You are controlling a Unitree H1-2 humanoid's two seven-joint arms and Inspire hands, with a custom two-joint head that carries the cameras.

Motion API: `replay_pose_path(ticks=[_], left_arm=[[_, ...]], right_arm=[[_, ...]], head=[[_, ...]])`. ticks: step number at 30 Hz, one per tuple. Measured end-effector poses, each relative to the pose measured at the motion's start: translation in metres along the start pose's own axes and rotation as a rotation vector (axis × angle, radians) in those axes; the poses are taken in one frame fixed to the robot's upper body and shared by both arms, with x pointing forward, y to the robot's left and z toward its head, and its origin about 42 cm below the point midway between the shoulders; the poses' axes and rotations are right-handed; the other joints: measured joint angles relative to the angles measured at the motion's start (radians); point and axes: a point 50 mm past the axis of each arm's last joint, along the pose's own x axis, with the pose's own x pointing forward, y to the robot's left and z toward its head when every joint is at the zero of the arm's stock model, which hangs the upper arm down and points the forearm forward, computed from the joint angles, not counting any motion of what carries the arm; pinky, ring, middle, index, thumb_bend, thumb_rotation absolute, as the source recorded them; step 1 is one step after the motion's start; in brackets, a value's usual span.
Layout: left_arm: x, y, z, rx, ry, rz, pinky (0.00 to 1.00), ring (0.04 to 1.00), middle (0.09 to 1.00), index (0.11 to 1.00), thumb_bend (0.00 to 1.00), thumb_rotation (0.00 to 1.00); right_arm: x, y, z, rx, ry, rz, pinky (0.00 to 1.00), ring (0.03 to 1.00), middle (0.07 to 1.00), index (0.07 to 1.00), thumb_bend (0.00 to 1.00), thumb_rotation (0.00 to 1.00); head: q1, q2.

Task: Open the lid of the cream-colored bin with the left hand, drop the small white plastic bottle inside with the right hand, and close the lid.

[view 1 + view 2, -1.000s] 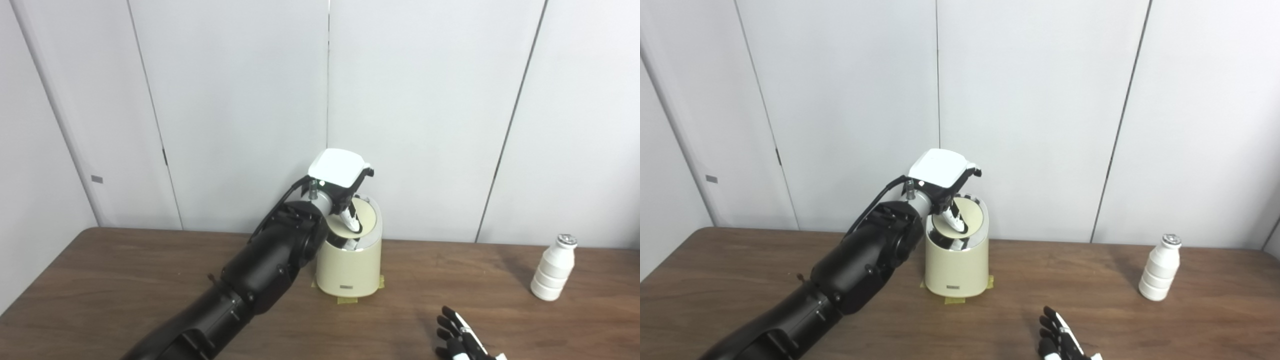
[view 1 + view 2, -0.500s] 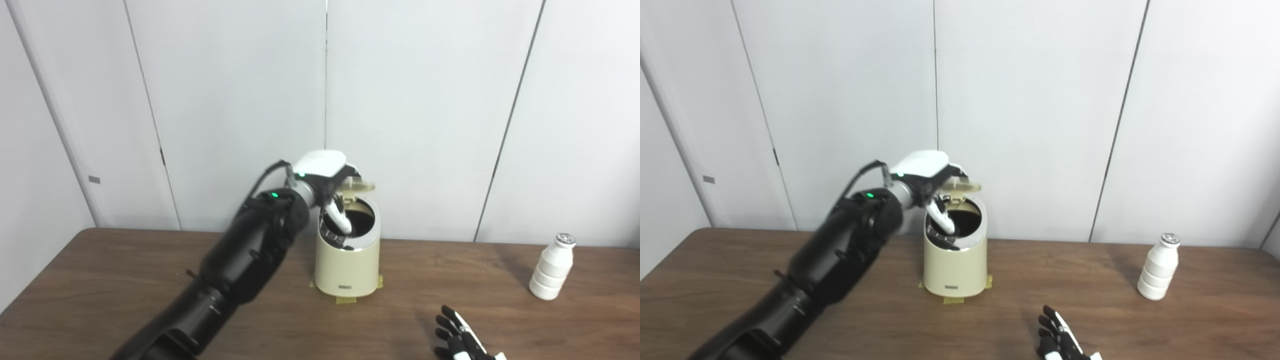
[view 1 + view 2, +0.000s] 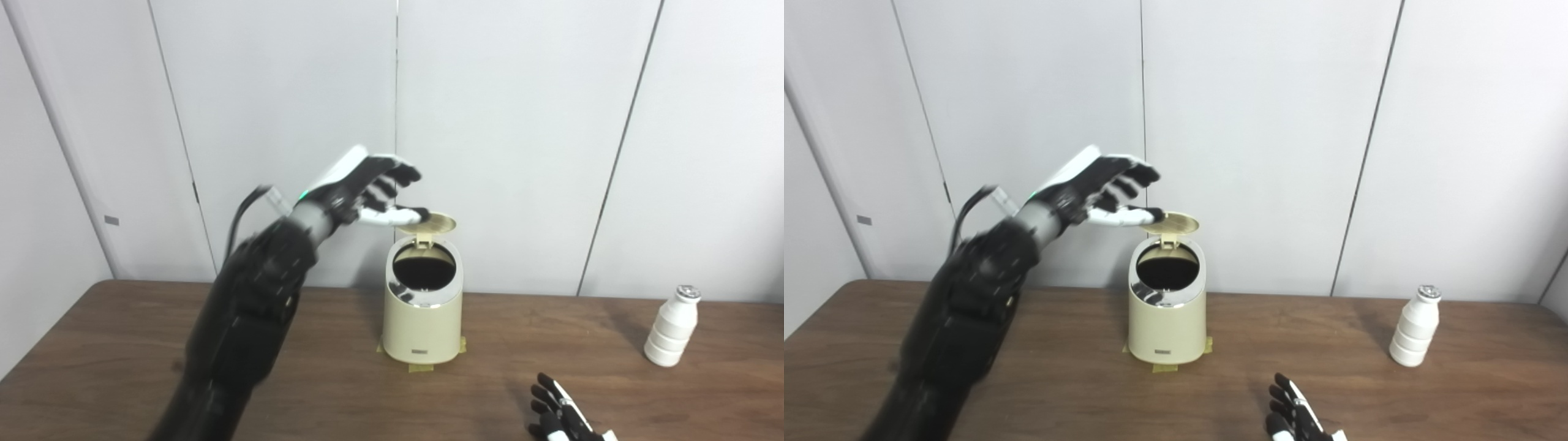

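Lid [image 3: 426, 222] is up on the cream bin [image 3: 422, 324] w/ left hand [image 3: 361, 190] spread beside it, bottle [image 3: 670, 327] upright far right on desk [image 3: 122, 343], so right hand [image 3: 1295, 419], fingers apart & empty, should grip bottle's body w/o tipping it.

The bin [image 3: 422, 318] stands mid-table [image 3: 122, 343], near the wall [image 3: 520, 122] behind it. Its lid [image 3: 427, 222] is tipped up above the back rim. The left hand [image 3: 361, 190] hangs just left of the lid. The bottle [image 3: 671, 327] stands far right; the right hand [image 3: 560, 419] lies at the front edge.
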Motion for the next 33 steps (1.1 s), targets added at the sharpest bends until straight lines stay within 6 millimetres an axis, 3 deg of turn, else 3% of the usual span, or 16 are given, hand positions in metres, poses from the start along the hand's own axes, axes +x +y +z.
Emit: replay_pose_path(ticks=[6,9,12,16,19,23,29,33], left_arm=[[-0.04,-0.011,-0.03,-0.201,0.0,0.111,0.6,0.71,0.768,0.799,0.44,0.24],[-0.072,-0.03,-0.039,-0.327,-0.028,0.118,0.68,0.754,0.802,0.834,0.44,0.33],[-0.111,-0.061,-0.06,-0.462,0.019,0.113,0.74,0.809,0.855,0.884,0.41,0.33],[-0.151,-0.087,-0.081,-0.536,0.095,0.148,0.79,0.851,0.905,0.94,0.4,0.49],[-0.168,-0.092,-0.081,-0.568,0.091,0.199,0.87,0.888,0.922,0.953,0.46,0.65],[-0.188,-0.107,-0.08,-0.588,0.084,0.221,0.88,0.896,0.92,0.959,0.47,0.75],[-0.22,-0.132,-0.108,-0.656,0.214,0.233,0.91,0.925,0.948,0.983,0.54,0.83],[-0.225,-0.135,-0.115,-0.675,0.231,0.264,0.91,0.934,0.957,0.989,0.53,0.86]], right_arm=[[0.0,-0.002,0.0,0.028,0.005,-0.001,0.8,0.895,0.917,0.937,0.55,0.89],[0.0,-0.004,0.0,0.028,0.003,-0.005,0.76,0.88,0.906,0.919,0.54,0.87],[-0.001,-0.009,0.006,0.028,-0.019,-0.023,0.77,0.883,0.902,0.914,0.53,0.83],[-0.001,-0.014,0.018,0.029,-0.063,-0.046,0.72,0.839,0.871,0.899,0.57,0.65],[0.0,-0.016,0.018,0.015,-0.064,-0.061,0.74,0.827,0.851,0.883,0.65,0.47],[0.002,-0.025,0.019,0.026,-0.069,-0.106,0.76,0.841,0.86,0.887,0.74,0.31],[-0.001,-0.045,0.028,0.021,-0.096,-0.168,0.73,0.837,0.865,0.888,0.79,0.25],[-0.003,-0.057,0.026,0.025,-0.083,-0.201,0.72,0.85,0.88,0.893,0.81,0.23]], head=[[-0.011,0.0],[-0.015,0.008],[-0.015,0.017],[-0.017,0.031],[-0.018,0.04],[-0.035,0.061],[-0.06,0.083],[-0.064,0.087]])
